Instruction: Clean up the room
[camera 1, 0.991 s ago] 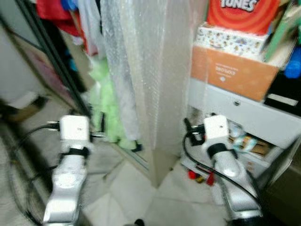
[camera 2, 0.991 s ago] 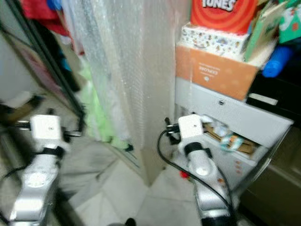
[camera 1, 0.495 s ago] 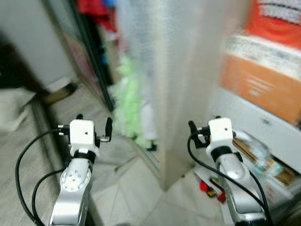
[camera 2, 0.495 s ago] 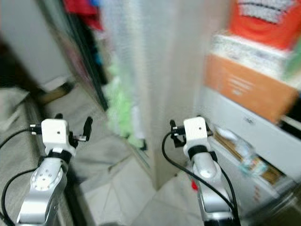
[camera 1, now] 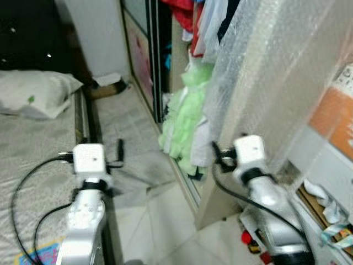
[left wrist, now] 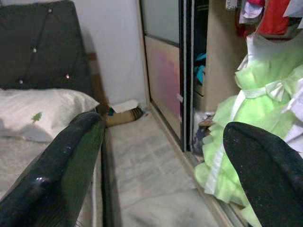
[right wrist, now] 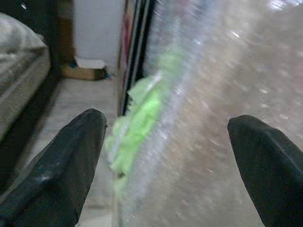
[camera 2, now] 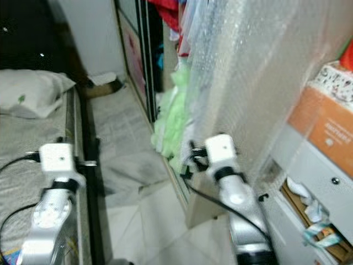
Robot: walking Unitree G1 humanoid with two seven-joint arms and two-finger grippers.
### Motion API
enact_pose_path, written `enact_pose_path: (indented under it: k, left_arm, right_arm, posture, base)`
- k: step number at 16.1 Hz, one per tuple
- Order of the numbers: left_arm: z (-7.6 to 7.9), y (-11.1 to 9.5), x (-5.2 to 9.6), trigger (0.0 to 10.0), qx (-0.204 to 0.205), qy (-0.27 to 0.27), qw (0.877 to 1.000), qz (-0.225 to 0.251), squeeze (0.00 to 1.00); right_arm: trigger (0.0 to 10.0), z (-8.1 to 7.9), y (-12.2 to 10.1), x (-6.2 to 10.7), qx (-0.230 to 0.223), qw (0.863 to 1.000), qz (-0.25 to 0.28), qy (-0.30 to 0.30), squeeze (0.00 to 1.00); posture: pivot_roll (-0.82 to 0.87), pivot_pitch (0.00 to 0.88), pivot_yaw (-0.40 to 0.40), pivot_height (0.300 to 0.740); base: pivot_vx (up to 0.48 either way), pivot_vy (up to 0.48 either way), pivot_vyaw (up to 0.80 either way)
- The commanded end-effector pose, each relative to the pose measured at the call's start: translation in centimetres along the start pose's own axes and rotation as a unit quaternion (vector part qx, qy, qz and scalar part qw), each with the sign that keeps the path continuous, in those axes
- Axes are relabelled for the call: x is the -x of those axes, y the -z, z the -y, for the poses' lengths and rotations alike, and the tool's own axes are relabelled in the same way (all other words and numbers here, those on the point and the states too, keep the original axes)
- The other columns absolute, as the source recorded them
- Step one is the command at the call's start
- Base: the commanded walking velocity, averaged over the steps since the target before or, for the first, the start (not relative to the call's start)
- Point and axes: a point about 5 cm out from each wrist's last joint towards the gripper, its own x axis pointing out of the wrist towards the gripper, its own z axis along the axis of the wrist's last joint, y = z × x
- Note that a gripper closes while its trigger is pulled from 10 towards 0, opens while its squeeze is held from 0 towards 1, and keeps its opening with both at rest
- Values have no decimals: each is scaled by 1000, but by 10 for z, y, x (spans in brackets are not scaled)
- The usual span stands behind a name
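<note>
A narrow strip of floor runs between a bed and an open wardrobe. A light green dress hangs low at the wardrobe's foot, below red and white clothes. My left gripper is held up over the bed's edge, and in the left wrist view it is open with nothing between its fingers. My right gripper floats in front of the green dress. In the right wrist view it is open and holds nothing.
A white pillow lies on the bed. A tall panel in bubble wrap leans at the right, beside an orange box and a shelf with clutter. Small red items lie on the floor. A low cardboard box sits by the far wall.
The camera has swung left: the shelf and boxes have slid to the right edge, and the bed and wardrobe opening have come into view. Both arms stay raised with open grippers.
</note>
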Motion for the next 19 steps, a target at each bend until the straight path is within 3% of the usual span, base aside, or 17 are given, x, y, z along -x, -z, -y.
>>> enact_pose_path:
  k: [1,5,17,19]
  left_arm:
    - [2,-5,-3,10000,-6,6,1000,10,0]
    - [0,-7,-9,10000,-9,6,1000,15,0]
    - [3,-8,-10,10000,-13,17,1000,20,0]
    - [3,-8,-11,10000,-12,18,1000,20,0]
  right_arm:
    - [10000,5,1,-4,6,1000,-3,10,0]
    - [10000,5,0,-3,7,1000,0,2,0]
    - [10000,2,-4,-4,-6,1000,11,-3,0]
    - [10000,2,-4,-5,-10,1000,15,0,0]
  posture:
    - [-16,0,-14,740]
    - [-25,0,-10,740]
    - [-21,0,-1,740]
    - [-24,0,2,740]
  base:
    - [0,0,0]
    - [0,0,500]
    - [0,0,794]
    - [0,0,231]
